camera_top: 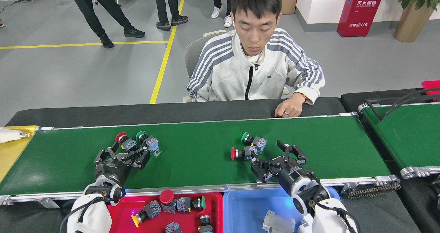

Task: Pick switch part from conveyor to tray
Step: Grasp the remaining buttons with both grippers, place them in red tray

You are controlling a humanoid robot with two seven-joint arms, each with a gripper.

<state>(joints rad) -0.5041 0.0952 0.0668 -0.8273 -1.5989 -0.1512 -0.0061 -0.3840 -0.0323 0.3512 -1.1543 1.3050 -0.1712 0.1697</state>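
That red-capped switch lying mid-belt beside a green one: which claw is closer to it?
The right. The right claw sits open just to the right of the red-capped switch, not touching it. The left claw is far off to its left, by the other pair.

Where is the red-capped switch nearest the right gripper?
Head view, right of centre on the dark-green conveyor belt: red-capped switch lies before the green-capped one, left of the right gripper.

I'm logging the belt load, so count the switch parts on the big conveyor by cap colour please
Red caps: 2, one left, one right
Green caps: 2, one left, one right
Total on the conveyor: 4
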